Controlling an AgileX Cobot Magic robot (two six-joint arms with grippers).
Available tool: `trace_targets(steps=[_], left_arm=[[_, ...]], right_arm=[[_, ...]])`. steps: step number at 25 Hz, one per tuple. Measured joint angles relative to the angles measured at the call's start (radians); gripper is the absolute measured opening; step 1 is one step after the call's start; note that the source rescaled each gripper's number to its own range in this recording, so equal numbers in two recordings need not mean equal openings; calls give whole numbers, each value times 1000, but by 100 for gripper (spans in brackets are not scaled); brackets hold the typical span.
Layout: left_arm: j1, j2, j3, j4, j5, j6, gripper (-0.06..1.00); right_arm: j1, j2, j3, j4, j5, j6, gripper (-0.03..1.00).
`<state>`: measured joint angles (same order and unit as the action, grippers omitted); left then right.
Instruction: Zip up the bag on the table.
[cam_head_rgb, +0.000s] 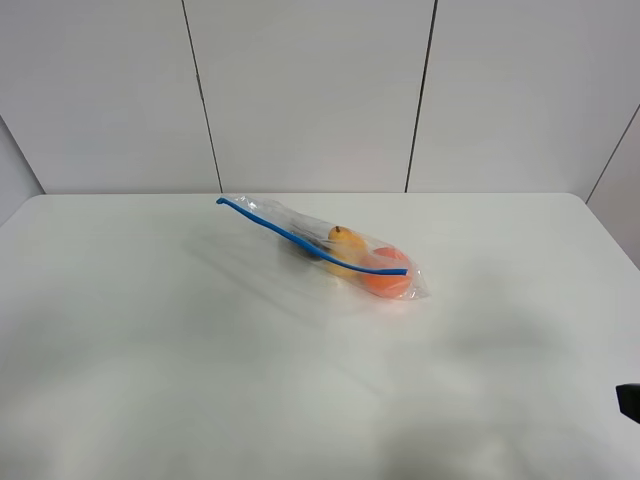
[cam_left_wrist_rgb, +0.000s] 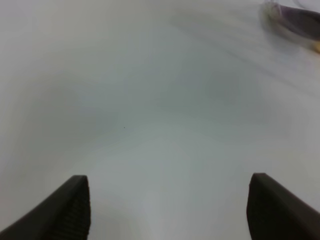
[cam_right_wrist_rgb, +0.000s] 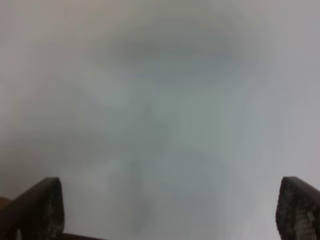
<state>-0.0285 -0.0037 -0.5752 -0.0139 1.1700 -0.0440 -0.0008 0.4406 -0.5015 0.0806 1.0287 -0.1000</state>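
Note:
The clear plastic bag (cam_head_rgb: 330, 250) lies on the white table (cam_head_rgb: 150, 330) a little behind its middle. Its blue zipper strip (cam_head_rgb: 300, 240) runs from far left to near right. An orange (cam_head_rgb: 385, 275) and a yellow pear (cam_head_rgb: 347, 243) show through it, with a dark item behind the strip. In the left wrist view a corner of the bag (cam_left_wrist_rgb: 295, 22) shows far off. My left gripper (cam_left_wrist_rgb: 167, 205) is open over bare table. My right gripper (cam_right_wrist_rgb: 170, 210) is open over bare table. Only a dark bit of the right arm (cam_head_rgb: 629, 400) shows in the high view.
Grey wall panels (cam_head_rgb: 310, 90) stand behind the table's far edge. The table's far corners are rounded.

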Motion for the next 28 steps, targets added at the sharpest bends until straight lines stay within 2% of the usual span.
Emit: trace_targets(steps=[5, 12, 16, 21, 28], left_arm=[[0, 0, 0, 0, 0, 0, 95], [0, 0, 0, 0, 0, 0, 95], [0, 0, 0, 0, 0, 0, 95], [0, 0, 0, 0, 0, 0, 95], [0, 0, 0, 0, 0, 0, 95]], right_arm=[[-8, -82, 0, -1, -3, 0, 96], [-96, -316, 0, 1, -4, 0, 96], [-81, -439, 2, 3, -2, 0, 96], [-26, -446, 3, 5, -2, 0, 96], [-26, -446, 4, 7, -2, 0, 96]])
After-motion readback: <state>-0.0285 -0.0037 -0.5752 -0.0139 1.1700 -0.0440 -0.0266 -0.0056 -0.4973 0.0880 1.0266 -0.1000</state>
